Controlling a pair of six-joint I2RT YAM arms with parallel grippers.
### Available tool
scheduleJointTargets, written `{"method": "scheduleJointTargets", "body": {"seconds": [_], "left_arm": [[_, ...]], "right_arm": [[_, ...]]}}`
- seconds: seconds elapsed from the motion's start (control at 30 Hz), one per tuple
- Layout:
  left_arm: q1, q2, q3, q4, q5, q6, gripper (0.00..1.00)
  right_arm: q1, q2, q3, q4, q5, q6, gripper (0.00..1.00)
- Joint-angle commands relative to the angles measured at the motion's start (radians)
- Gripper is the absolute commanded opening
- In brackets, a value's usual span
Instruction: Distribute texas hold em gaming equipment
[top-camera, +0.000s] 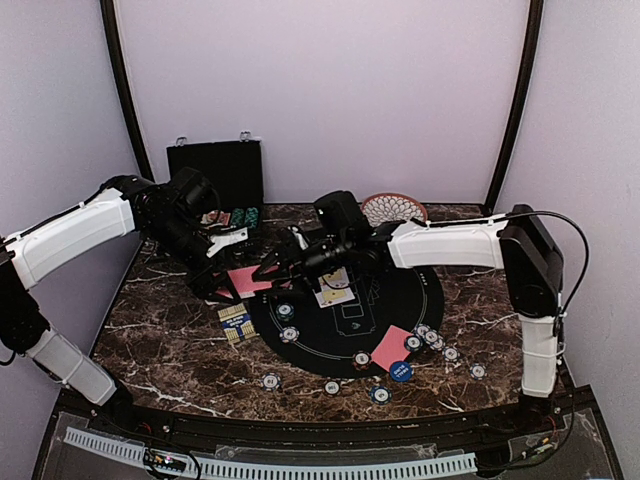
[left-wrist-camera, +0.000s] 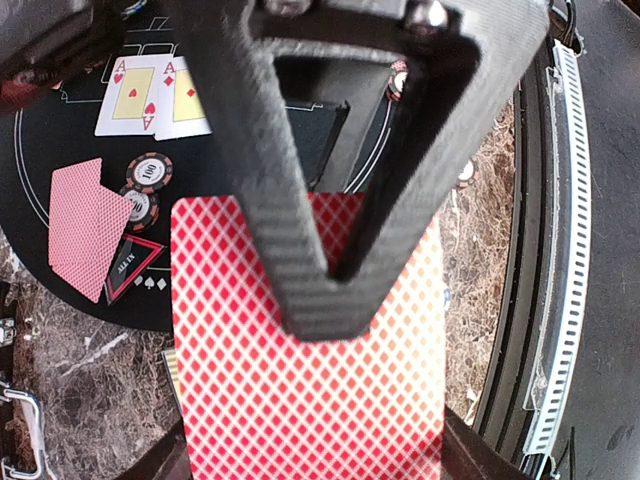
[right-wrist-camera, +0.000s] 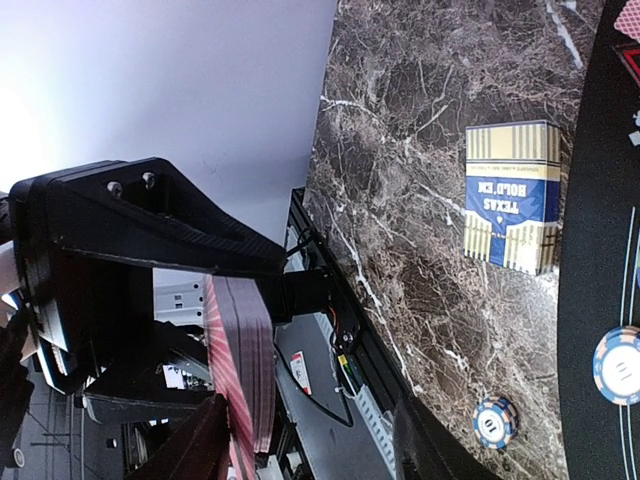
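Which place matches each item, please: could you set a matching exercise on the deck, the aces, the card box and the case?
1 red-backed deck
2 two aces
3 card box
4 black case

A face up on the black mat
B back left of the table
C clamped in the left hand
D on marble beside the mat

Pairs: 1-C, 2-A, 3-D, 4-B.

Roughly twelve striped poker chips (top-camera: 289, 334) and two face-up aces (left-wrist-camera: 125, 95) show. There is one stack of red-backed cards (left-wrist-camera: 310, 400), one card box (right-wrist-camera: 512, 195), one blue marker button (top-camera: 401, 372) and one red-triangle marker (left-wrist-camera: 130, 262).
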Motion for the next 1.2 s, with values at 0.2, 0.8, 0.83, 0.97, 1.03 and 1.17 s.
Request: {"method": "scheduleJointTargets", "body": {"seconds": [0.2,0.8,0.83,0.97,1.03,1.17], "left_arm": [[0.003,-0.027,0.004,-0.002,0.028,0.002,0.00],[0.003,-0.023,-0.010,0.002,0.004,0.002,0.00],[0.003,-0.024,-0.012,0.004,-0.004,0.002,0.00],[0.003,-0.024,-0.024,0.014,-0.024,0.001,0.00],[0.003,-0.024,-0.027,0.015,-0.025,0.001,0.00],[0.003,-0.023,-0.025,0.015,-0.026,0.001,0.00]], "right_arm": [[-0.009,-0.096,-0.066,0.137,-0.003,0.082,0.36],[-0.057,-0.185,-0.115,0.040,0.021,0.003,0.00],[-0.070,-0.204,-0.118,-0.008,0.035,-0.029,0.00],[-0.131,-0.285,-0.144,-0.247,0.118,-0.167,0.00],[-0.161,-0.322,-0.156,-0.370,0.181,-0.247,0.00],[-0.194,-0.358,-0.131,-0.668,0.425,-0.404,0.00]]}}
